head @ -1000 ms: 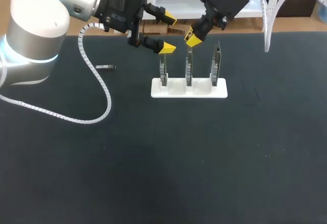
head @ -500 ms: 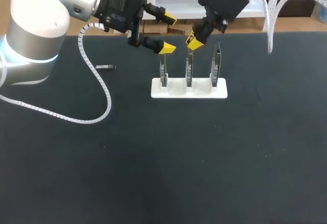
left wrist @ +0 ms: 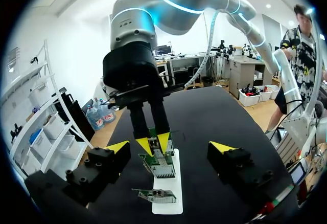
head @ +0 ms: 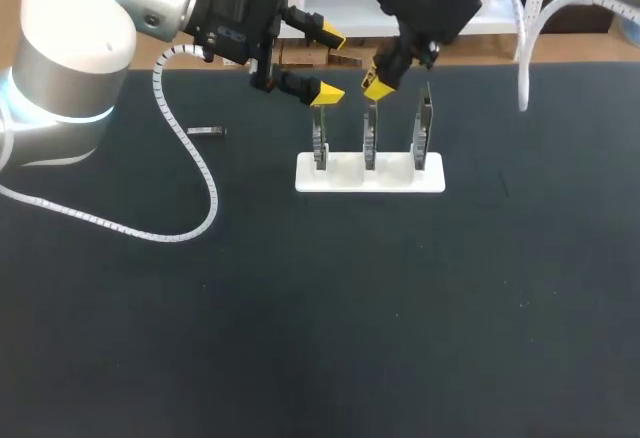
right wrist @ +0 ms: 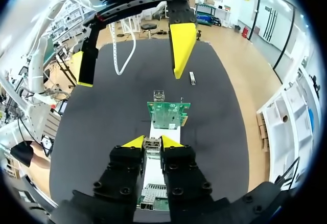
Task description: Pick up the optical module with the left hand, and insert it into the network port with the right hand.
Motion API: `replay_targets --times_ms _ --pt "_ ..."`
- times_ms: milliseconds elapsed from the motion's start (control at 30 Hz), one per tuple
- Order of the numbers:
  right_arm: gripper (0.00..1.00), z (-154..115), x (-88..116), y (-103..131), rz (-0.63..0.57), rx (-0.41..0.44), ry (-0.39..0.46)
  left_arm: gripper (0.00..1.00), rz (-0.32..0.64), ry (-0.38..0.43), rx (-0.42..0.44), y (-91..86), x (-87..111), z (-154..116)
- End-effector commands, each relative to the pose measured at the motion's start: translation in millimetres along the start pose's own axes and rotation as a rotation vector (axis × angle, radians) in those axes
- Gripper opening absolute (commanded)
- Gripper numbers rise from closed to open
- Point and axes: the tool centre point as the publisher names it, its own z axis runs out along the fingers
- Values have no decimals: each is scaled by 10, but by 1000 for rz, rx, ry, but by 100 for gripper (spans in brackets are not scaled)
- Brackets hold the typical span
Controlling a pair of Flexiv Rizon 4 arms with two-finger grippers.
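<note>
In the right wrist view, my right gripper [right wrist: 153, 142] is shut on a small silvery optical module [right wrist: 152, 143], held just above the middle green network card [right wrist: 167, 114]. In the head view that right gripper [head: 377, 80] hangs over the middle card [head: 370, 138] of three standing in a white holder [head: 400, 178]. My left gripper [head: 330, 66] stands open beside it, above the left card [head: 319, 144], with nothing between its fingers. In the left wrist view the left gripper [left wrist: 170, 147] is spread wide around the right arm's fingertips [left wrist: 163, 141] and the middle card [left wrist: 159, 165].
A second small module [head: 207, 131] lies loose on the black mat left of the holder, also seen as a loose module [right wrist: 192, 77] in the right wrist view. A white coiled cable [head: 195, 173] from my left arm trails across the mat.
The right arm's wrist has swung slightly to the left while its fingertips stay over the middle card. The left arm has not moved.
</note>
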Motion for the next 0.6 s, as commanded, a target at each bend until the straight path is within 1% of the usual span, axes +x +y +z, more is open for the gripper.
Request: replay_targets --times_ms 33,267,300,333,367,400,433,600 --pt "0 55 64 52 -2 15 -5 100 -1 4 -2 -6 -7 -1" --pt "0 63 53 35 -9 13 -3 100 -1 4 -2 -6 -7 -1" --pt "2 58 52 34 -8 15 -4 100 -1 4 -2 -6 -7 -1" --pt "11 54 52 33 -5 17 -6 100 -1 4 -2 -6 -7 -1" --pt "29 49 50 35 -1 20 -8 100 -1 4 -2 -6 -7 -1" --pt "78 42 47 37 0 21 -9 100 -1 4 -2 -6 -7 -1" --pt "100 34 40 41 -1 24 -12 100 -1 4 -2 -6 -7 -1" --pt "100 -36 -1 55 -16 51 -22 100 -1 4 -2 -6 -7 -1"
